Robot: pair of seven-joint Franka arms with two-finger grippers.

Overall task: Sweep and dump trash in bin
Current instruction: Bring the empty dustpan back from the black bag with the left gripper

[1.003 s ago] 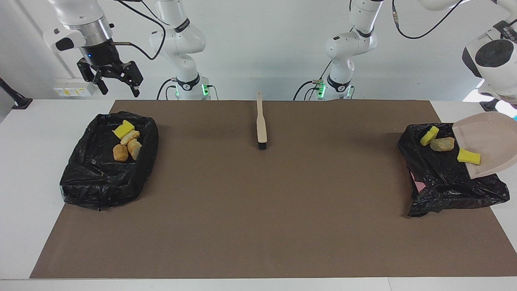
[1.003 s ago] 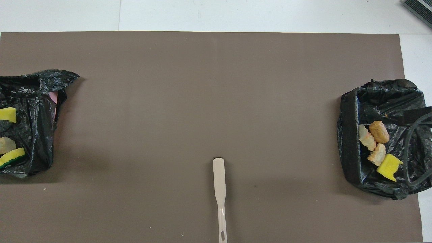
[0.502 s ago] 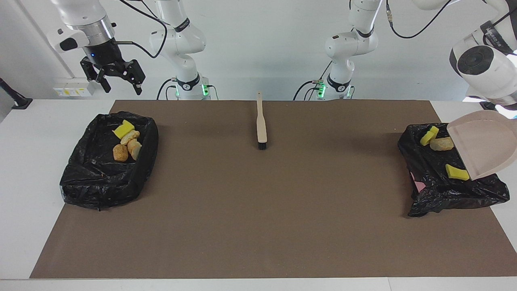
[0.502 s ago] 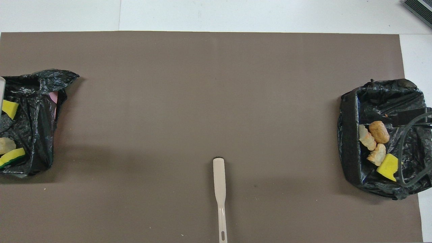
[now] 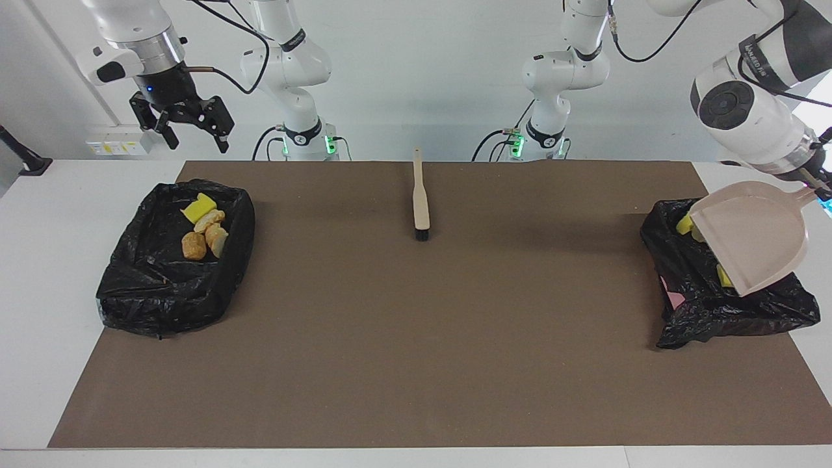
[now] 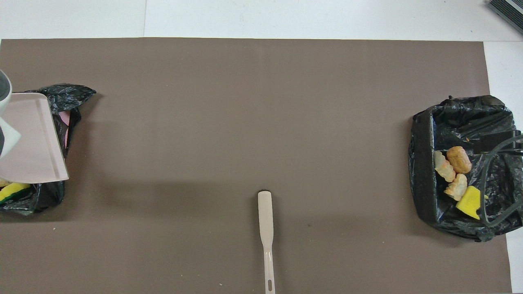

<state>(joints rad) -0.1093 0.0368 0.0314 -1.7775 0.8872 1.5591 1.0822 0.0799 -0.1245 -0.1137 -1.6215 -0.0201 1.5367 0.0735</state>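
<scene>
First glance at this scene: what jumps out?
The beige dustpan, held tilted by the left gripper over the black-lined bin at the left arm's end, with yellow foam peeking out beside it. The other lined bin, at the right arm's end, holds bread-like lumps and foam, the open right gripper above it. The brush lies mid-table.

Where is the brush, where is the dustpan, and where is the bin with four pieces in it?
brush (image 5: 420, 207), facing view, on its pale handle.
dustpan (image 5: 754, 234), facing view, on its flat pan.
bin with four pieces (image 5: 149, 286), facing view, on its black liner wall.
</scene>
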